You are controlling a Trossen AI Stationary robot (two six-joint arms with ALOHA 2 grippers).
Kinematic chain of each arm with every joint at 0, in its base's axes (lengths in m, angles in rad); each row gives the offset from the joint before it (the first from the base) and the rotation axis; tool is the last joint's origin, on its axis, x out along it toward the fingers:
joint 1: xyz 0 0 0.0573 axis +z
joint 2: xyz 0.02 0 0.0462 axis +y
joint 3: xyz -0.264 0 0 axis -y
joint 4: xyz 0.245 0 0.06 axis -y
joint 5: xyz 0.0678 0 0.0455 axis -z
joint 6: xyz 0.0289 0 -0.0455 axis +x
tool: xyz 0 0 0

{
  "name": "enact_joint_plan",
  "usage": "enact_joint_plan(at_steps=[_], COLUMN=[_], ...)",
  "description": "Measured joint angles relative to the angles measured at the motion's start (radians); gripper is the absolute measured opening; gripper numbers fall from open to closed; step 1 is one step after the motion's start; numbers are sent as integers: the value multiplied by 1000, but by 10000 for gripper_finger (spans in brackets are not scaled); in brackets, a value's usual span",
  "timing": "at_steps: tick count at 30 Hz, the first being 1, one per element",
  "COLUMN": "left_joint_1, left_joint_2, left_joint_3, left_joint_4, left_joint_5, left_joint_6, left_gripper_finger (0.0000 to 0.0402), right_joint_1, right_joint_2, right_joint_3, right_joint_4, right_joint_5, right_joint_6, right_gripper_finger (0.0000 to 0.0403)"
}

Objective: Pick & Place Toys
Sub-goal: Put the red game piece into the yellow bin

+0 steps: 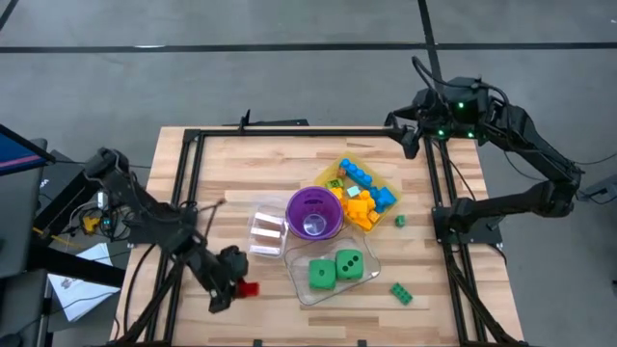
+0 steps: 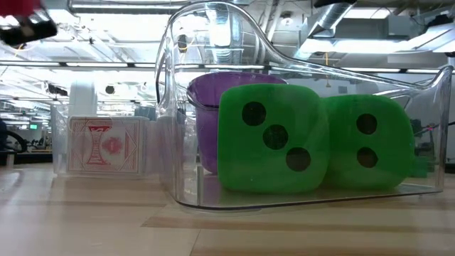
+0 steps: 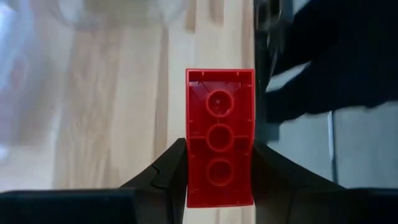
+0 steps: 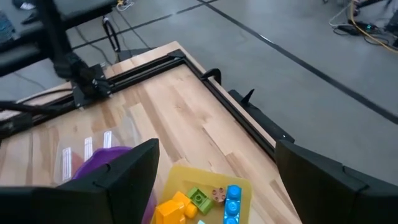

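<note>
A red brick [image 3: 219, 124] sits between the fingers of my left gripper [image 1: 231, 280], which is shut on it above the table's near left part. In the high view the brick [image 1: 249, 288] shows just right of the fingers. My right gripper [image 4: 214, 180] hangs open, high over the far right corner [image 1: 410, 130], with nothing between its fingers. Two green dotted dice [image 1: 335, 269] lie in a clear tub [image 1: 301, 289]. A yellow tray [image 1: 333, 173] holds several blue, orange and yellow bricks. Two small green bricks [image 1: 400, 294] [image 1: 399, 222] lie loose on the table. My left gripper pinches the red brick's two long sides [image 3: 189, 158] between its two fingers, near one end. The fingers slant down and lie along the brick. The brick's hollow underside [image 3: 219, 140] faces the wrist camera. Its other end juts past the fingertips, clear of the table.
A purple cup [image 1: 313, 212] stands between the tub and the tray. A clear box with playing cards [image 1: 267, 229] lies left of it. Black frame rails [image 1: 289, 132] run along the far, left and right sides of the table.
</note>
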Motion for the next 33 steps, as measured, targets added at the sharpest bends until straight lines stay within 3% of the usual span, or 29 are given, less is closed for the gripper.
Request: enact_joint_plan(at_steps=[10,19,27,33], left_joint_1=[231,458,592,655], left_joint_2=[-144,-150,-150,-150], left_joint_3=[0,0,0,0], left_joint_4=[97,407,618,773], left_joint_5=[-127,-131,-44,50], left_joint_6=[9,10,-21,-146], left_gripper_finger=[125,125,125,125], right_joint_1=[74,170,247,254], right_joint_2=[0,0,54,154], right_joint_3=[0,-1,1,0], right_joint_4=[2,110,320,407], right_joint_5=[0,0,-7,-156], right_joint_6=[-72,-139,-284,-310], right_gripper_finger=[311,311,311,311])
